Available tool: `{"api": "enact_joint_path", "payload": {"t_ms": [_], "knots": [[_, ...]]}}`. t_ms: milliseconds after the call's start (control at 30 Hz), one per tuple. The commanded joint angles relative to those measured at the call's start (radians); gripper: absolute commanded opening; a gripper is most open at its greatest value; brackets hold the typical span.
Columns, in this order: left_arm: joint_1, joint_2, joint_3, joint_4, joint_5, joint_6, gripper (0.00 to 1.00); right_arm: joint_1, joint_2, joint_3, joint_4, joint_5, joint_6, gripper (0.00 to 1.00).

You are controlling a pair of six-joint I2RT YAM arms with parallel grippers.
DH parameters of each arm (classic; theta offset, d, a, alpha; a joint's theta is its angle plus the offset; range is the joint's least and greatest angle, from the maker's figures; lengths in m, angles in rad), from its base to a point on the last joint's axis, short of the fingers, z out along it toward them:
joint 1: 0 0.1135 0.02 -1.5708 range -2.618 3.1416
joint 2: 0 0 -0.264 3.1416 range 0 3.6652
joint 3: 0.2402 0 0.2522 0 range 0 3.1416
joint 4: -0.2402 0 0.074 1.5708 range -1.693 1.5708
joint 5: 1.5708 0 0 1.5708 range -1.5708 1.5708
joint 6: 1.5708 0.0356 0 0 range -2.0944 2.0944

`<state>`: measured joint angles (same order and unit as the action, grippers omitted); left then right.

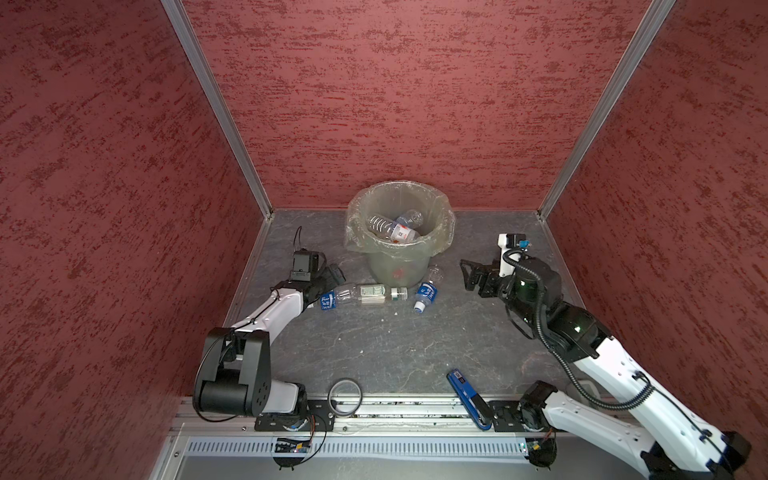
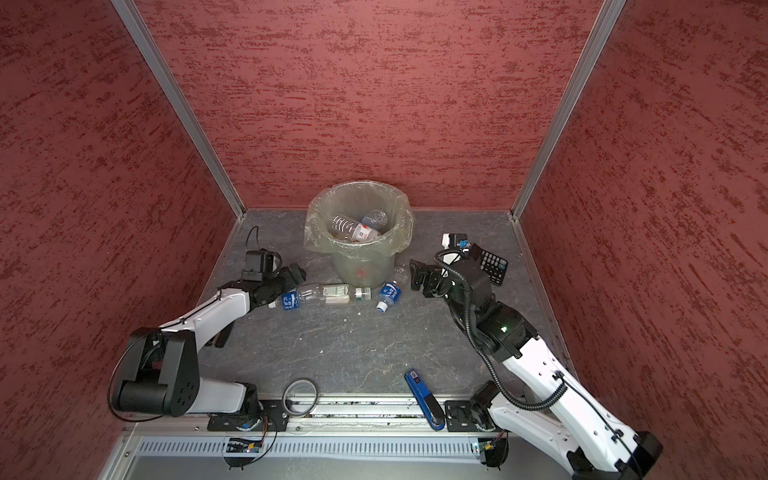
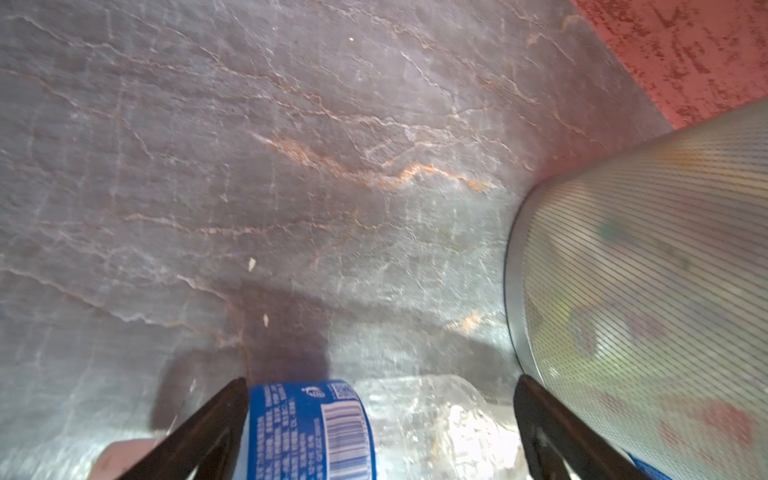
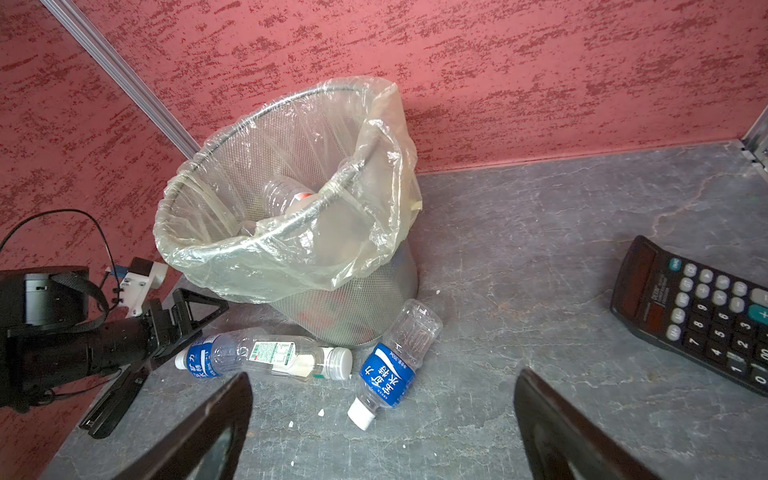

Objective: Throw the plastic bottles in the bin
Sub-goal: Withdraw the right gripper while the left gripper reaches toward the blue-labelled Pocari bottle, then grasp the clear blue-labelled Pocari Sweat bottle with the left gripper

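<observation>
The bin stands at the back middle, lined with a clear bag, and holds several plastic bottles. Three more bottles lie on the floor before it. One with a blue label lies below my open left gripper, which hovers over it without closing. A white-labelled bottle lies end to end with it. Another blue-labelled bottle leans at the bin's foot. My right gripper hovers open and empty just right of that bottle.
A black calculator lies behind the right gripper. At the front edge are a blue-and-black stapler-like tool and a tape ring. A flat black object shows under the left arm. Red walls enclose three sides.
</observation>
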<state>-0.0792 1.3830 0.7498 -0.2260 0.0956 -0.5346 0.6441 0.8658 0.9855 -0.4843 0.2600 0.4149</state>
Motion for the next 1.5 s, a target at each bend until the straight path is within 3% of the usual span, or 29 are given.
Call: {"api": "enact_joint_path", "payload": {"t_ms": [0, 500, 933, 1467], "knots": [[-0.002, -0.046, -0.029, -0.037, 0.031, -0.016, 0.99, -0.001, -0.017, 0.0, -0.01, 0.001, 0.02, 0.99], [0.018, -0.114, -0.107, -0.102, 0.102, 0.019, 1.0, -0.002, -0.022, 0.017, -0.014, -0.004, 0.019, 0.99], [-0.021, -0.275, -0.184, -0.123, 0.202, -0.035, 0.99, -0.001, -0.026, 0.003, -0.007, -0.011, 0.025, 0.99], [-0.084, -0.094, -0.046, -0.183, 0.074, 0.096, 1.0, -0.001, -0.051, -0.02, -0.017, -0.005, 0.045, 0.99]]}}
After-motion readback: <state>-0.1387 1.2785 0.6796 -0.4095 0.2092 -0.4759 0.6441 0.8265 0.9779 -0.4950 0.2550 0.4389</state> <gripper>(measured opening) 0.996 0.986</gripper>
